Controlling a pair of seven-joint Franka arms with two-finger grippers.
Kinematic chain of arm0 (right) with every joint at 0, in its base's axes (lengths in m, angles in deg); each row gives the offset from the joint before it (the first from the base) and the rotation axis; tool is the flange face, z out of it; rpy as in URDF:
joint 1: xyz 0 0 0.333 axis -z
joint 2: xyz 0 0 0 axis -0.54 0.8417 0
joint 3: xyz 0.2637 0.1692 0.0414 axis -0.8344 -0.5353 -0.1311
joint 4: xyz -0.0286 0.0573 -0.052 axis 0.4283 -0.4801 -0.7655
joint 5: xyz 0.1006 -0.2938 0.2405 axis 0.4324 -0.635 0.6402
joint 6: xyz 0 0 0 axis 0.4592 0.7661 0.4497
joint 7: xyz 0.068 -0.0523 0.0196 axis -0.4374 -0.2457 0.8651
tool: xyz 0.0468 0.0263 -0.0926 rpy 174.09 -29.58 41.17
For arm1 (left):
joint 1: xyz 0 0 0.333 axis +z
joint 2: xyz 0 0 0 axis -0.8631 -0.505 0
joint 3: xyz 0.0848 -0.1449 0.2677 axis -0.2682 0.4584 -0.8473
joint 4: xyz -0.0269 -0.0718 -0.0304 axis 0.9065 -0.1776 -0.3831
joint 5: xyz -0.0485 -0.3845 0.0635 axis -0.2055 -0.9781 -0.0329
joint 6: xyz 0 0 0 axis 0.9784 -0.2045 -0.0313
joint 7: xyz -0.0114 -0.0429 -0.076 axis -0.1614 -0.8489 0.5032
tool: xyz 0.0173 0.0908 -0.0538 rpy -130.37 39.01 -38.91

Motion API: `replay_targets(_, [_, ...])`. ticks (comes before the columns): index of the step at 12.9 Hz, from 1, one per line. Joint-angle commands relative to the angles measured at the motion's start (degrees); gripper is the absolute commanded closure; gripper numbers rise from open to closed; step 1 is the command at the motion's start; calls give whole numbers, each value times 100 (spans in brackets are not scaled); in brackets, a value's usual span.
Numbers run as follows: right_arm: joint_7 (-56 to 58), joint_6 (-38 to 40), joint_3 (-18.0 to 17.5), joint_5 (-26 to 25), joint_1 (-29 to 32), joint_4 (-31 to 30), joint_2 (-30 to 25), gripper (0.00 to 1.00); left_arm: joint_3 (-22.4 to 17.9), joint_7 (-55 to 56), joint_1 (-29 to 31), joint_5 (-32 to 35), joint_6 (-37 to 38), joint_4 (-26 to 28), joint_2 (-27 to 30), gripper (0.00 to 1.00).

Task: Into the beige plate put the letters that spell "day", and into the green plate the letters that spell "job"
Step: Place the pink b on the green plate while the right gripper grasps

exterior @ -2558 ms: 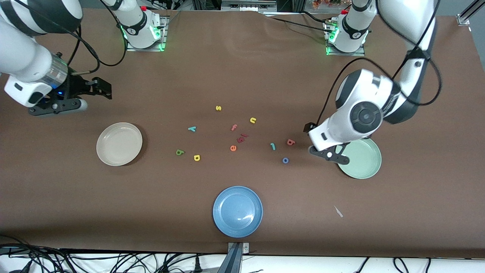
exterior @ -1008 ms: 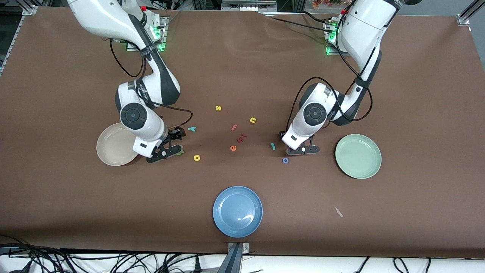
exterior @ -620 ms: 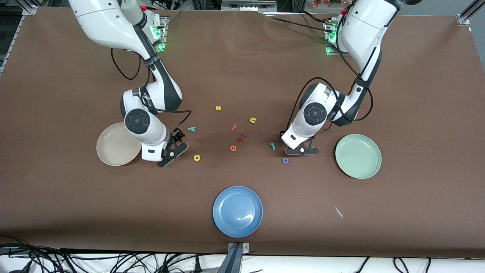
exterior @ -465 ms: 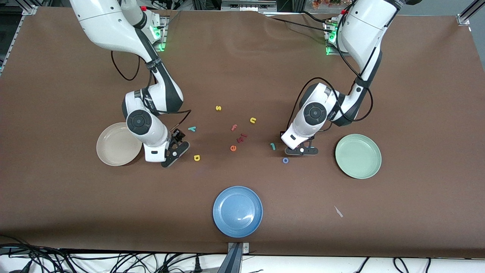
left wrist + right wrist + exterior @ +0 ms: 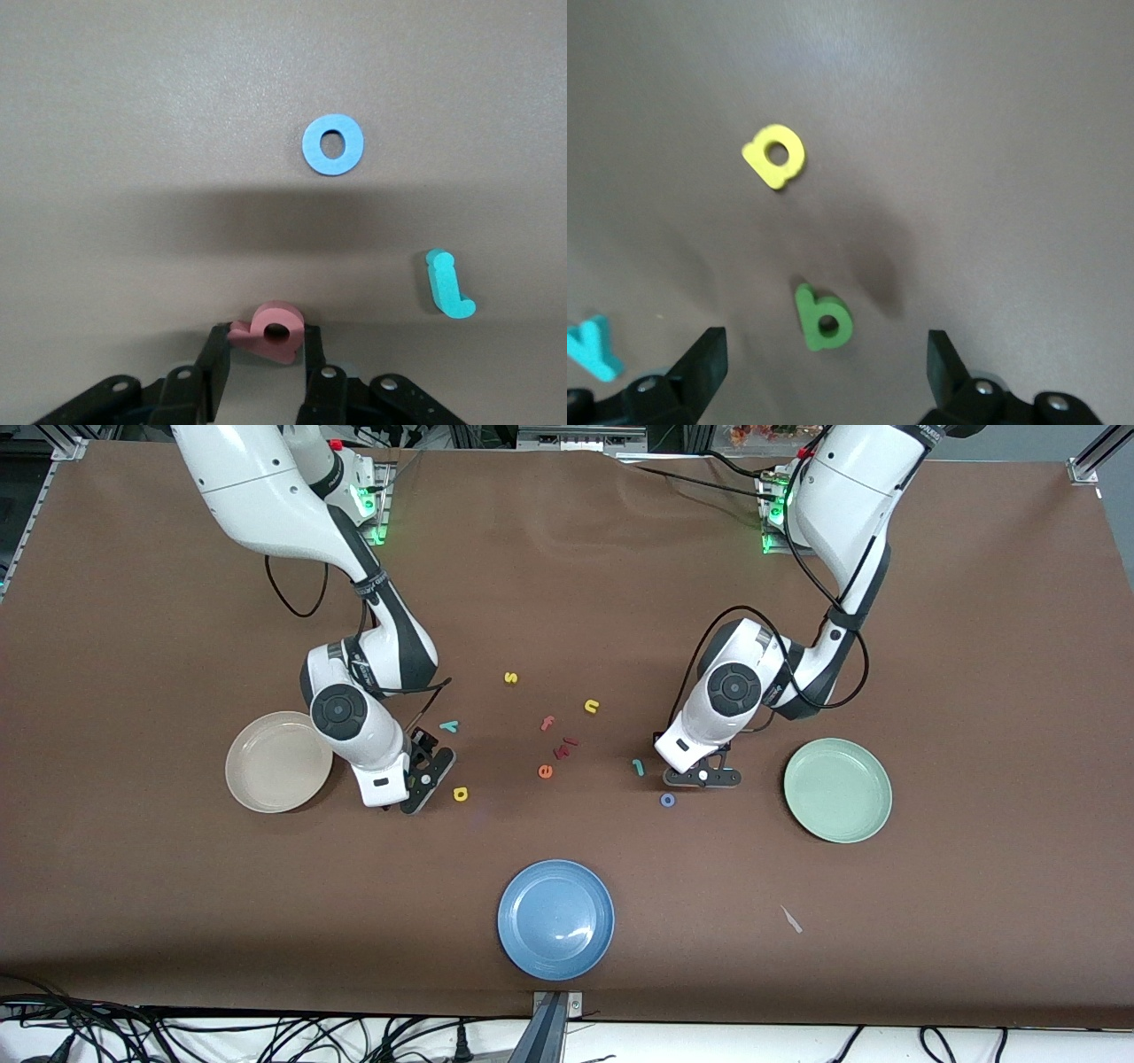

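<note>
The left hand (image 5: 266, 367) is low on the surface (image 5: 567, 602) with the salmon b (image 5: 270, 330) between its two fingers, which are drawn in close on either side of it; whether they already clamp it cannot be told. The right hand (image 5: 824, 367) hangs with fingers wide apart over the green d (image 5: 822, 319), which lies between them, stem toward the yellow a (image 5: 775, 156). The beige plate (image 5: 257, 788) lies just beside the right hand, and the green plate (image 5: 864, 815) lies near the left hand.

Left hand (image 5: 702, 777) low over table, fingers narrowed; right hand (image 5: 423, 772) low, fingers spread wide.
</note>
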Motion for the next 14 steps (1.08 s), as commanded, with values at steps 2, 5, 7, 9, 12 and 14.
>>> replay_targets(2, [309, -170, -48, 48, 79, -66, 136, 0, -32, -53, -42, 95, -157, 28, -39, 92])
replay_targets(5, [300, -161, -101, 56, 70, -66, 145, 12, -41, -123, 36, 112, -18, 20, 144, 93])
replay_targets(7, [291, -144, -110, 57, 61, -66, 145, 24, -146, -350, 72, 112, 298, 20, 337, 93])
replay_targets(9, [282, -126, -110, 57, 53, -66, 145, 39, -226, -1051, 352, 112, 780, -129, 514, 92])
replay_targets(12, [291, -126, -110, 57, 52, -66, 145, 58, -226, -2150, 958, 112, 1353, -270, 646, 92])
replay_targets(14, [274, -126, -110, 57, 52, -66, 145, 66, -199, -3055, 1581, 112, 1442, -262, 655, 91])
